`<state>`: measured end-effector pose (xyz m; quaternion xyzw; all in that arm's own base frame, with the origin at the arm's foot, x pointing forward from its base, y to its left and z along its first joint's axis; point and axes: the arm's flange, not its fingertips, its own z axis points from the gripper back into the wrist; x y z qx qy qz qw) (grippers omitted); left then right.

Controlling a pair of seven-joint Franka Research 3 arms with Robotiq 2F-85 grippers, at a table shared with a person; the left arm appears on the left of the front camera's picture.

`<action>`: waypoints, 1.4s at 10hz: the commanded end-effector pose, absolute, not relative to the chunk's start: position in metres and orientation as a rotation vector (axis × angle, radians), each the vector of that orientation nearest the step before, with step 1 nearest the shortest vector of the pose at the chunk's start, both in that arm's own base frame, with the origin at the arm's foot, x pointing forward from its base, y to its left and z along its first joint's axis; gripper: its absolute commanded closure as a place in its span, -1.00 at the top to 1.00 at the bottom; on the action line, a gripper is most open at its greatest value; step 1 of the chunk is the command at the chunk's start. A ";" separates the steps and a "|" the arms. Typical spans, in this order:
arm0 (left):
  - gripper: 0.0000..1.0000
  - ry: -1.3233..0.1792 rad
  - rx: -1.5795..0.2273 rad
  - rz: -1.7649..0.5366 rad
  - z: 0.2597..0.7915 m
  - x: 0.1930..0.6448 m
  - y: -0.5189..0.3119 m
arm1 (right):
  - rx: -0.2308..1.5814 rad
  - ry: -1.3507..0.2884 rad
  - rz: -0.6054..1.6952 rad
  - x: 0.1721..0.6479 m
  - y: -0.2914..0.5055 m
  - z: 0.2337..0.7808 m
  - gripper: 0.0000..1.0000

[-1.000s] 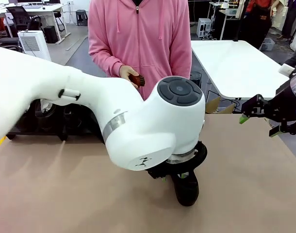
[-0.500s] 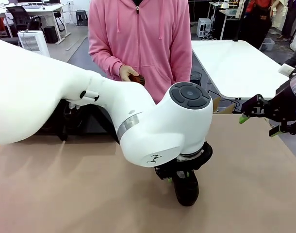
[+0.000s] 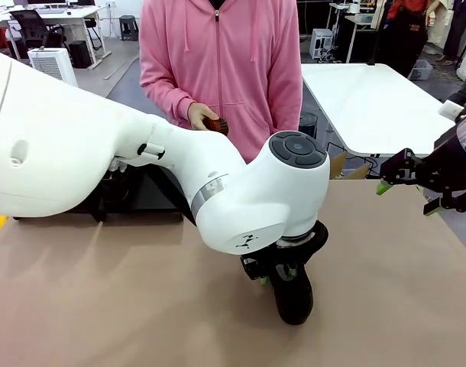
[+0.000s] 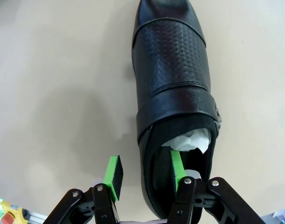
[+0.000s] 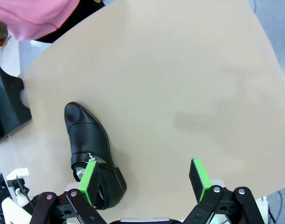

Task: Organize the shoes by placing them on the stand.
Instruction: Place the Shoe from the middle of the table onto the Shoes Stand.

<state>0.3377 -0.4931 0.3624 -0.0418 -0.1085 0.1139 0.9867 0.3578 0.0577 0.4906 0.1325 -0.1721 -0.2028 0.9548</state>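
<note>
Glossy black leather dress shoe [image 4: 173, 88] w/ white paper stuffing lies flat on the tan worktop [image 4: 53, 70], toe pointing away from the left pincer [image 4: 145, 171]. Left pincer is partly open, straddling the shoe's side wall at the heel end: one green pad inside the opening by the paper, the other outside; can't tell if pads press the leather. Right pincer [image 5: 145, 179] hangs wide open, holding nothing, well apart from the shoe. Low matte-black stand [image 3: 141, 191] sits at the worktop's far left.
</note>
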 end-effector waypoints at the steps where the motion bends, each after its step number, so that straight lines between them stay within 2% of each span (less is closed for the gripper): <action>1: 0.10 -0.178 -0.073 0.198 0.360 0.345 -0.499 | 0.267 -0.356 -0.394 0.358 0.056 0.491 1.00; 2: -0.10 -0.176 -0.066 0.191 0.358 0.347 -0.497 | 0.267 -0.356 -0.394 0.358 0.056 0.491 1.00; 5: -1.00 -0.165 -0.062 0.185 0.357 0.348 -0.497 | 0.267 -0.356 -0.394 0.358 0.056 0.491 1.00; 9: -1.00 -0.101 -0.076 0.173 0.347 0.355 -0.495 | 0.267 -0.356 -0.394 0.358 0.056 0.491 1.00; 11: -1.00 -0.167 -0.073 0.116 0.361 0.347 -0.485 | 0.267 -0.356 -0.394 0.358 0.056 0.491 1.00; 14: -1.00 -0.422 0.011 0.068 0.416 0.339 -0.427 | 0.267 -0.356 -0.394 0.358 0.056 0.491 1.00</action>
